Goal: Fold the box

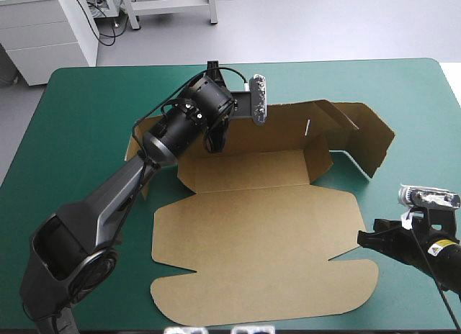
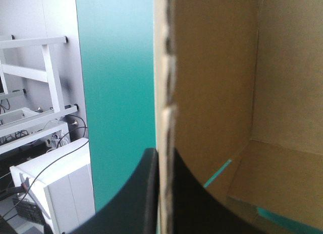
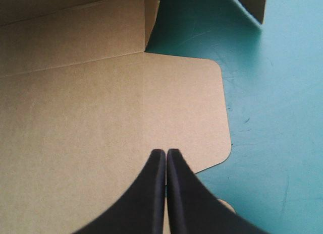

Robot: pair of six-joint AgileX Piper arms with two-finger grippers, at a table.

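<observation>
Brown box (image 1: pixel 259 240) part-raised, left gripper (image 1: pixel 215 140) pinching it

Left gripper (image 1: pixel 215 142) at the box's (image 1: pixel 266 233) far wall (board between its fingers (image 2: pixel 131 203)), right gripper (image 1: pixel 363 239) at its right edge

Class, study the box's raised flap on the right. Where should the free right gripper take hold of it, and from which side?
Grip the flap by its free top edge, coming down from above on the right. It stands raised, so that thin edge probably offers both faces to a pinch. The right gripper is shut and would need opening first.
</observation>
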